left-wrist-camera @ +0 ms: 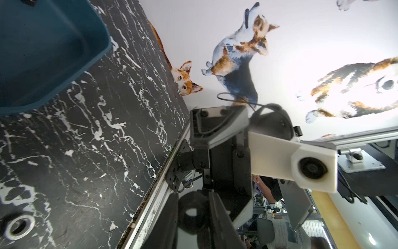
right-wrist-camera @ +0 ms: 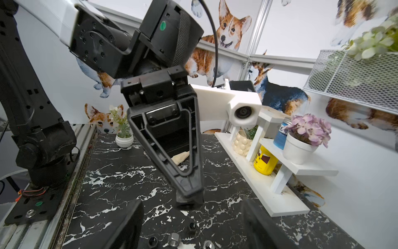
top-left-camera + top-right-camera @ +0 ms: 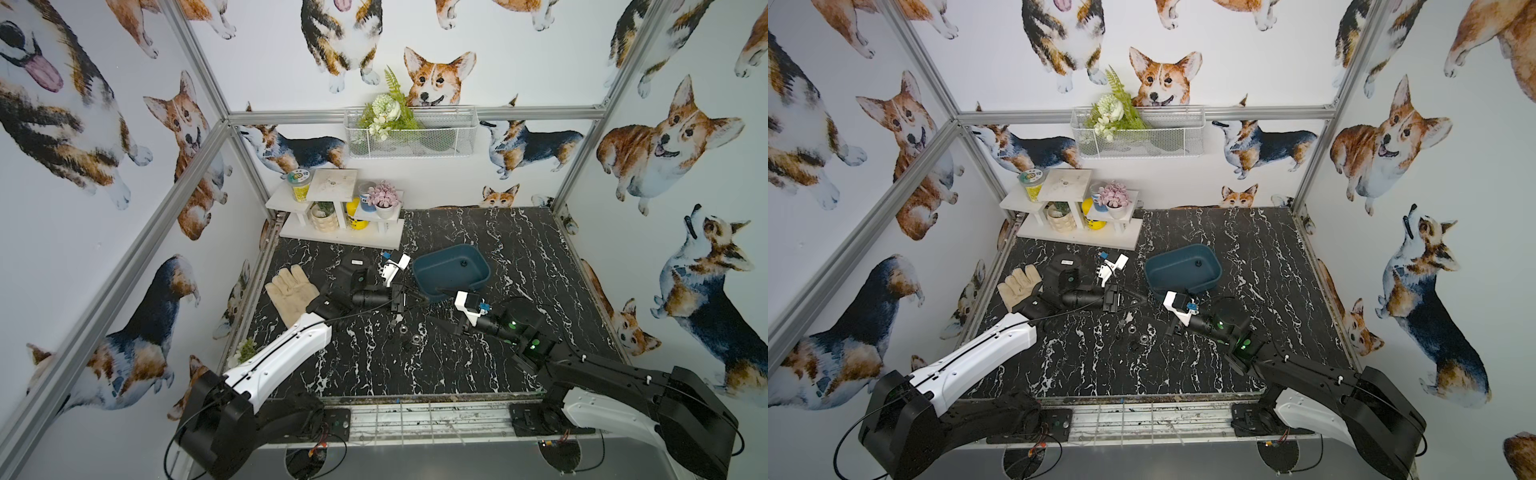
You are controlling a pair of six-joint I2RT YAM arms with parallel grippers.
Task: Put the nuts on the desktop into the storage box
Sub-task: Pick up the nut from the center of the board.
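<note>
The teal storage box (image 3: 478,277) (image 3: 1212,277) sits mid-desktop with one dark nut (image 3: 464,262) inside. My left gripper (image 3: 427,300) (image 1: 193,215) is shut on a dark nut (image 1: 195,224) just off the box's near-left corner. That held nut (image 2: 189,200) also shows at the finger's tip in the right wrist view. Several loose nuts (image 3: 402,330) (image 3: 1144,338) lie on the black marble desktop (image 3: 478,365) in front of the box, silver (image 2: 174,238) and dark (image 2: 191,226). My right gripper (image 3: 432,323) (image 2: 192,207) stands open low over them, nothing between its fingers.
A beige glove (image 3: 289,291) lies at the left. A white stepped shelf (image 3: 340,239) with jars and pots stands at the back left, and a wire basket (image 3: 449,141) hangs on the back wall. A small potted plant (image 2: 124,140) sits at the front-left edge.
</note>
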